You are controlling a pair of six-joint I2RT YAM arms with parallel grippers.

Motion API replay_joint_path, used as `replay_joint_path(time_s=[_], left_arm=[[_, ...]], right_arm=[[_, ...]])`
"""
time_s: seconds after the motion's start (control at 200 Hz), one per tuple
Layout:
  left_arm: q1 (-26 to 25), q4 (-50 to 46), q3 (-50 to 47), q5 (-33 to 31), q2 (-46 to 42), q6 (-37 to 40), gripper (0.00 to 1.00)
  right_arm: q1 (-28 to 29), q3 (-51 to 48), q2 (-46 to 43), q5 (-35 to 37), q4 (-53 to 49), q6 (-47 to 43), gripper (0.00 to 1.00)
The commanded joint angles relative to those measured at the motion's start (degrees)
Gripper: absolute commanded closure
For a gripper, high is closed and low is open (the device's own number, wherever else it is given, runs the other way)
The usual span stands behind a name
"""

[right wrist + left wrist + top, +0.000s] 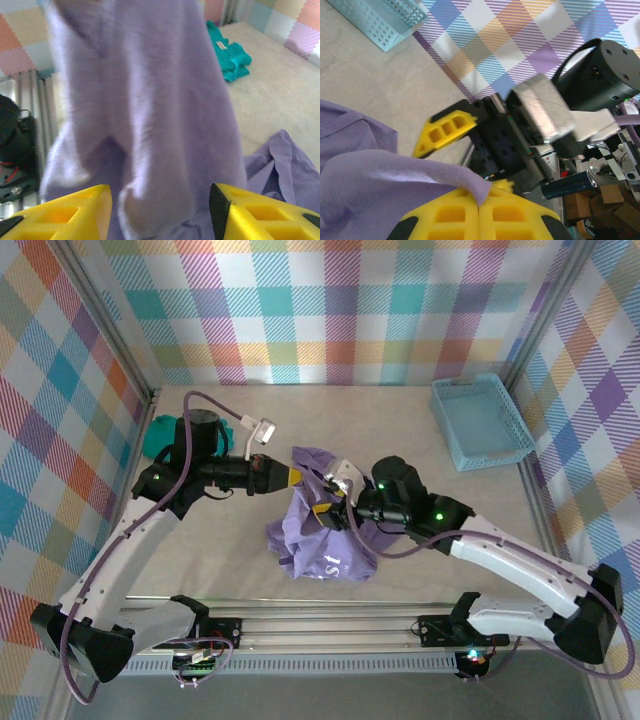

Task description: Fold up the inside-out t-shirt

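Bunched lavender t-shirt (312, 540), partly aloft

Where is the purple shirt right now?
In the top view the purple t-shirt is bunched at the middle of the table, its top edge pinched by the left tool, right of the teal garment.

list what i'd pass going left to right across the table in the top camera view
teal garment → lavender t-shirt → light blue basket
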Motion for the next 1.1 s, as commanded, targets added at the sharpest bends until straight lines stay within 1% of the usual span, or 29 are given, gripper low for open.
replay_joint_path(time_s=[0.0,0.03,0.07,0.1,0.135,0.155,0.205,0.235,0.275,0.315,0.355,0.415,0.49,0.535,0.6,0.655,0.72,0.82,0.955,1.03,1.095], left_arm=[[0.21,-1.95,2.39,0.56,-0.79,2.20,1.00],[0.26,-2.93,2.61,-0.30,-0.77,3.01,1.00],[0.29,-4.54,3.27,-3.00,-0.77,4.15,1.00],[0.26,-5.88,3.66,-6.51,-0.78,4.84,1.00],[0.26,-7.57,4.10,-12.99,-0.77,5.10,1.00],[0.26,-8.51,4.35,-16.99,-0.78,4.99,1.00],[0.26,-10.01,4.54,-29.68,-0.55,3.91,1.00],[0.26,-10.53,4.45,-35.37,-0.21,3.27,1.00],[0.26,-11.05,4.39,-39.96,0.46,2.95,1.00],[0.27,-11.82,4.45,-42.25,1.34,2.68,0.99],[0.33,-13.00,4.89,-43.75,2.37,2.07,0.96],[0.31,-14.83,5.40,-45.97,3.47,1.22,0.87],[0.18,-17.04,5.09,-49.20,3.57,0.48,0.76],[0.18,-17.83,4.42,-50.51,2.56,-0.14,0.68],[0.20,-18.03,2.77,-50.77,0.17,-1.74,0.61],[0.14,-17.73,0.99,-49.16,-2.16,-3.29,0.54],[-0.44,-17.70,-0.95,-46.63,-4.08,-5.10,0.48],[-2.69,-17.39,-3.74,-45.44,-5.33,-7.80,0.43],[-6.84,-14.04,-5.98,-45.51,-4.11,-9.18,0.43],[-8.56,-11.96,-5.42,-46.52,-2.24,-8.34,0.43],[-9.93,-11.55,-4.13,-49.70,0.17,-7.28,0.44]], right_arm=[[0.01,2.60,2.66,1.93,-0.16,-0.40,0.63],[-0.27,2.79,2.89,0.66,-0.54,-0.04,0.76],[-1.05,2.71,2.55,-2.50,-0.80,0.58,0.89],[-1.90,2.39,1.78,-5.69,-0.73,1.69,0.95],[-3.10,1.61,0.74,-10.41,0.33,3.75,1.00],[-3.82,1.02,0.16,-12.90,1.35,4.84,1.00],[-5.26,-0.67,-0.74,-18.78,5.37,8.65,1.00],[-5.81,-1.65,-0.72,-21.66,8.33,11.32,1.00],[-6.08,-2.70,0.01,-24.17,12.68,15.13,1.00],[-6.06,-3.49,1.26,-25.97,17.30,19.33,1.00],[-6.05,-4.15,2.88,-26.59,22.33,24.09,1.00],[-5.97,-5.72,5.15,-25.79,29.89,30.92,1.00],[-5.90,-7.19,7.26,-21.88,35.72,36.65,1.00],[-5.80,-7.36,8.16,-19.82,36.97,38.15,1.00],[-5.31,-7.36,8.98,-16.62,37.03,38.60,1.00],[-5.02,-7.19,9.57,-14.84,36.67,38.43,1.00],[-4.92,-7.01,9.97,-13.66,36.28,38.38,1.00],[-4.92,-6.88,10.26,-12.86,36.52,38.62,1.00],[-4.88,-6.57,10.42,-12.63,36.15,38.43,1.00],[-4.89,-6.48,10.40,-12.66,35.80,38.24,1.00],[-4.88,-6.68,10.07,-12.61,35.35,38.08,1.00]])
